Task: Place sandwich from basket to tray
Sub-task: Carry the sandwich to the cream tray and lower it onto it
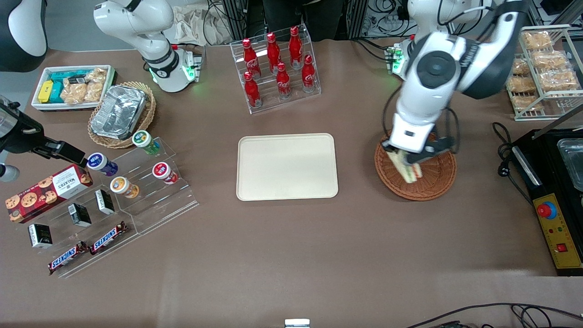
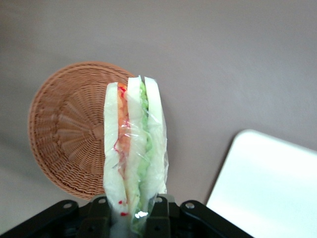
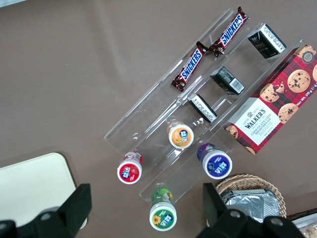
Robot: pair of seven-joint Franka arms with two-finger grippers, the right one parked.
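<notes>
One sandwich [image 1: 406, 167] is held tight in the gripper [image 1: 410, 160], with the fingers pinched on its bottom end. In the wrist view the sandwich [image 2: 132, 148] looks lifted up above the basket [image 2: 69, 131], and the basket [image 1: 432, 182] looks bare inside. So the pick-up step seems done, and the carry step is in hand. Next, I think the arm must move the sandwich sideways toward the middle of the table, where the tray [image 1: 287, 166] lies flat with nothing on it. Then it should go down low and let go gently, so the soft bread lands well inside the rim. The bare table between basket and tray shows nothing in the way. A rack of red bottles [image 1: 278, 68] stands near the table edge farthest from the front camera, well apart from the path. Toward the parked arm's end there are clear steps with small tubs [image 1: 130, 171], candy bars [image 1: 89, 248] and a cookie box [image 1: 48, 191]. Near that corner sit a tan basket with a foil pan [image 1: 119, 111] and a white bin [image 1: 41, 86] of snacks. A black box with a red button [image 1: 546, 210] sits at the working arm's end.
</notes>
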